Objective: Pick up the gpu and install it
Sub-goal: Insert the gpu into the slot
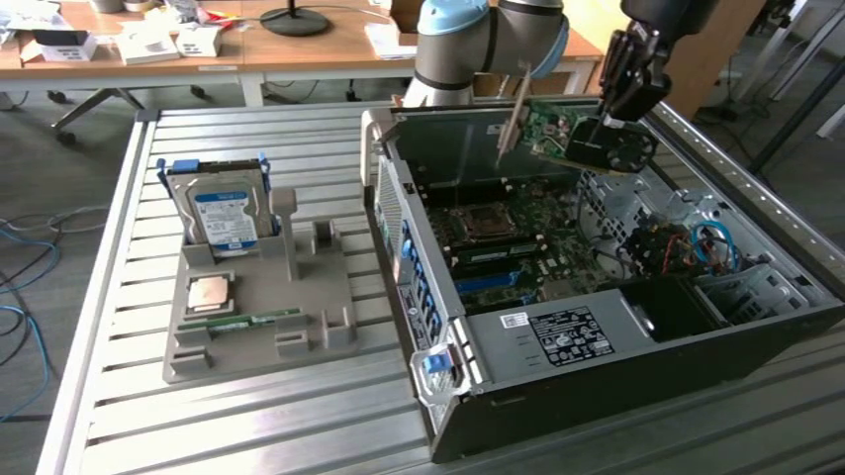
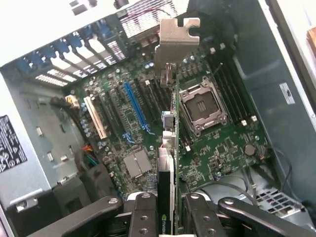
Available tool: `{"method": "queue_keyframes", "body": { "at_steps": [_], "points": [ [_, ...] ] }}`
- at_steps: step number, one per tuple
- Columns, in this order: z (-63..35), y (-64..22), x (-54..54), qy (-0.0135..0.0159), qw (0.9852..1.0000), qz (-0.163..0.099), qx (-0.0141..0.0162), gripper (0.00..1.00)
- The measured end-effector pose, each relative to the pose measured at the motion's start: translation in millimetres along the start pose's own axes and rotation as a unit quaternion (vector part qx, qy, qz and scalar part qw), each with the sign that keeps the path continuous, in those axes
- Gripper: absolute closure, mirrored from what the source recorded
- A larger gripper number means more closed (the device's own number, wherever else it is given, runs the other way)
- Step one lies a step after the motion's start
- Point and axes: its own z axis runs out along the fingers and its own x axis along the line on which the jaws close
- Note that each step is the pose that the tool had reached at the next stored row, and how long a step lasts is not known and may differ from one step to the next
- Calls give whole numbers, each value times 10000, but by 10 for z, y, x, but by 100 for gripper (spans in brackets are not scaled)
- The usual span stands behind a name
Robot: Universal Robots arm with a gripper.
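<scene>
Presently, the slatted table (image 1: 264, 416) carries an open computer case (image 1: 528, 406) with its motherboard (image 1: 528, 247) exposed. The gpu (image 1: 565, 137) hangs raised above that board, clamped edge-on between the fingers of the gripper (image 1: 615, 127).

The exterior view stands high off one corner of the slatted metal table (image 1: 119, 297) and looks down at a slant. It is far enough back to take in the gray parts tray (image 1: 251, 332) at centre left, the open computer case (image 1: 568, 386) across the right half and desks (image 1: 330, 54) along the upper edge. The wrist view looks past the gripper (image 2: 167, 200) straight into that case, close above the motherboard (image 2: 128, 113), with the gpu (image 2: 170, 143) edge-on; both views share the motherboard, its CPU socket (image 2: 203, 106) and the gpu.
</scene>
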Motion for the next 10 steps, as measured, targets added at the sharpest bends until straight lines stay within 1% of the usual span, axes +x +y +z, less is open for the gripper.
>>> {"method": "queue_keyframes", "body": {
  "at_steps": [5,10],
  "points": [
    [1,0,-1,18,9994,-339,14,74],
    [3,0,-1,36,9977,-680,29,74]
  ]
}}
